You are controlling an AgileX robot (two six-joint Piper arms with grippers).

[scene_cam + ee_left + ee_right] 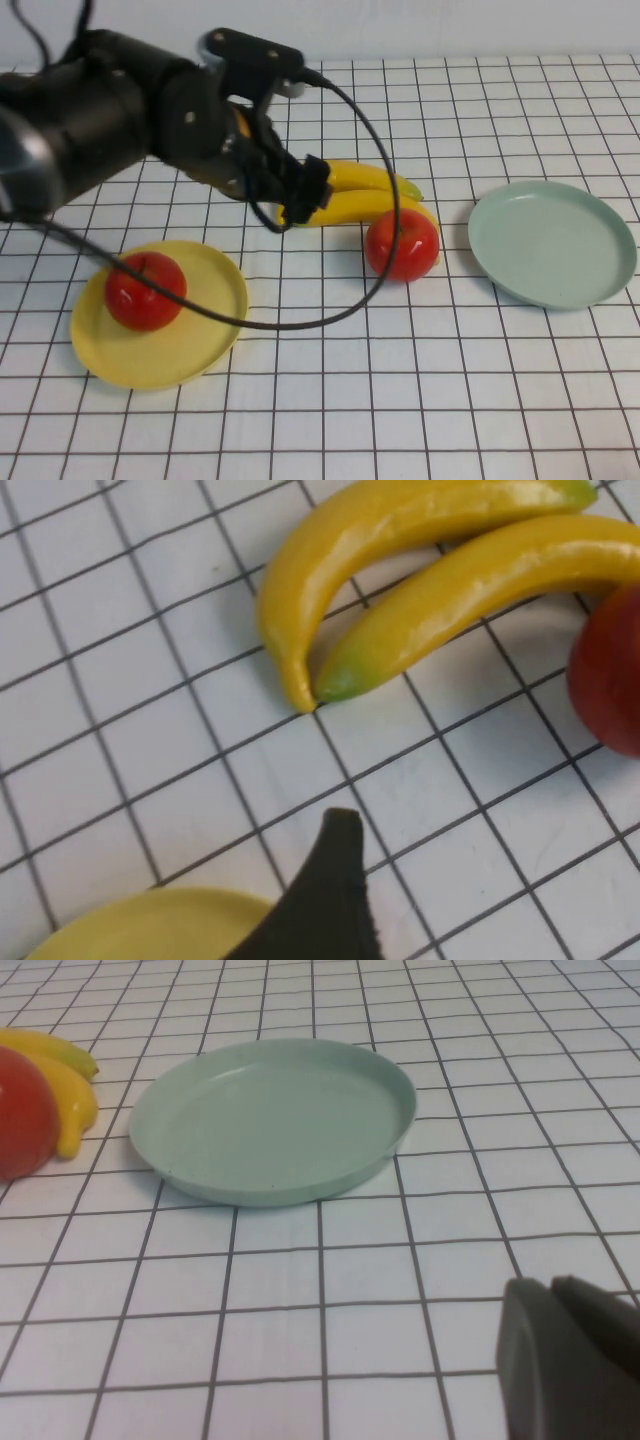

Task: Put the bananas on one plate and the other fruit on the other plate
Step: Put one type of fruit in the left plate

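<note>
Two yellow bananas (365, 195) lie side by side on the table, touching a red apple (402, 243) in front of them. A second red apple (145, 290) sits on the yellow plate (200, 330) at the left. The pale green plate (552, 242) at the right holds nothing. My left gripper (305, 195) hovers at the bananas' left ends, open and empty; one finger (335, 880) shows in the left wrist view below the bananas (400, 590). My right gripper (548, 1285) is shut and empty, low over the table near the green plate (270, 1120).
The table is a white cloth with a black grid. A black cable (385, 170) loops from the left arm over the bananas and down between the yellow plate and the loose apple.
</note>
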